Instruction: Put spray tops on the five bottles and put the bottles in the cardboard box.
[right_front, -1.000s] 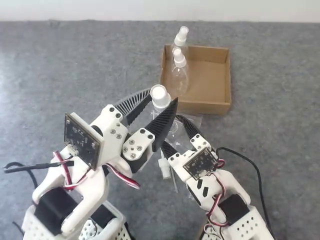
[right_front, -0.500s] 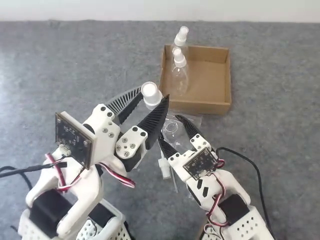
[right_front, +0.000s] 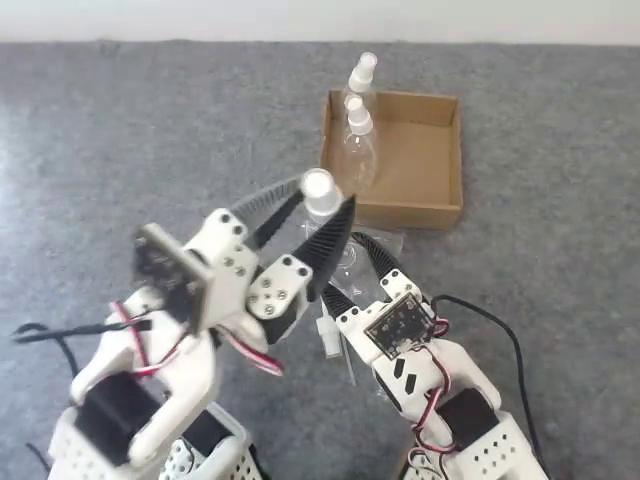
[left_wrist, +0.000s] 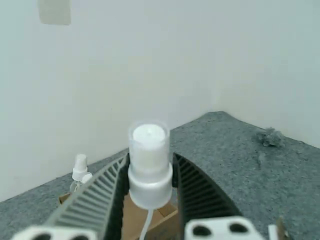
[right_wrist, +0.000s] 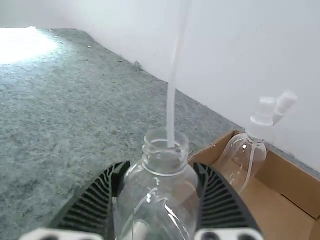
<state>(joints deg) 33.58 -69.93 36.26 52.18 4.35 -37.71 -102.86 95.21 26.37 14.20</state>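
Note:
My left gripper (right_front: 318, 203) is shut on a white spray top (right_front: 318, 186), held upright above the table. In the left wrist view the spray top (left_wrist: 149, 162) sits between the ribbed black fingers (left_wrist: 197, 192). Just below it, my right gripper (right_front: 345, 263) is shut on a clear open-necked bottle (right_front: 345, 255). From the right wrist view, the top's thin tube (right_wrist: 172, 75) hangs down into the bottle's neck (right_wrist: 165, 150). One capped bottle (right_front: 358, 145) stands in the cardboard box (right_front: 440, 210); another capped bottle (right_front: 362, 72) is at the box's far edge.
A loose spray top (right_front: 327, 335) with its tube lies on the grey carpet between the two arms. The box's right half (right_front: 425, 150) is bare. Open carpet (right_front: 150, 130) stretches to the left and far right.
The left gripper with the spray top swung a little left half a second ago and is now back over the bottle. The right arm and its bottle stayed put.

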